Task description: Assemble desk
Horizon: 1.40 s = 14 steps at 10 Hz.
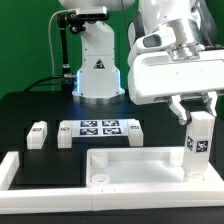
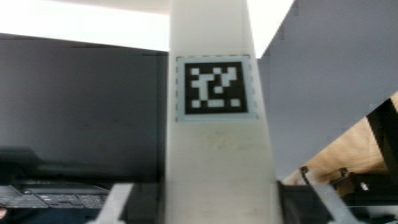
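My gripper (image 1: 196,108) is shut on the upper end of a white square leg post (image 1: 198,148) and holds it upright at the exterior view's right. The post's tag faces the camera. Its lower end meets the right-hand corner of the wide rimmed desk panel (image 1: 125,166), which lies flat at the front. I cannot tell whether the post is seated in the corner hole. In the wrist view the leg post (image 2: 217,150) fills the middle, its tag showing, and dark fingers (image 2: 146,200) press on both of its sides.
The marker board (image 1: 100,128) lies behind the panel. Loose leg posts lie beside it: two on its left (image 1: 38,133) (image 1: 65,135) and one at its right end (image 1: 135,131). A white L-shaped border bar (image 1: 20,172) runs along the front and left. The robot base (image 1: 97,70) stands behind.
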Tool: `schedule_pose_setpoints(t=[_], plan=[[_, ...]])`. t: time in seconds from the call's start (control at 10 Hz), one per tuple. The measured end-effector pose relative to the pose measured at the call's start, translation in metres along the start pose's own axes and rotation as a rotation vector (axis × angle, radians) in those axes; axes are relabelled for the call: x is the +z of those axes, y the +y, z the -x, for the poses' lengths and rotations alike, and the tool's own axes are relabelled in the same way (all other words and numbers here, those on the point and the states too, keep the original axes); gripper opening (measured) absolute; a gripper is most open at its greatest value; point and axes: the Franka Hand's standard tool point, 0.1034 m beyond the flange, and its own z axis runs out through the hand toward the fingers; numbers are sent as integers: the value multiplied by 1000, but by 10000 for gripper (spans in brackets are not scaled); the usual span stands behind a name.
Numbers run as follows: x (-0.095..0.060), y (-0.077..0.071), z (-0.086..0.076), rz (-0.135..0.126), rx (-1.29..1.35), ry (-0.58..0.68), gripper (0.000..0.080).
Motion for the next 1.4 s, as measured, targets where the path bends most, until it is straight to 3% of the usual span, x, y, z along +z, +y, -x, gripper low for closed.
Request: schedule_pose_setpoints(t=[1.4], plan=[[-1,1,1,-1,-8,-11,290]])
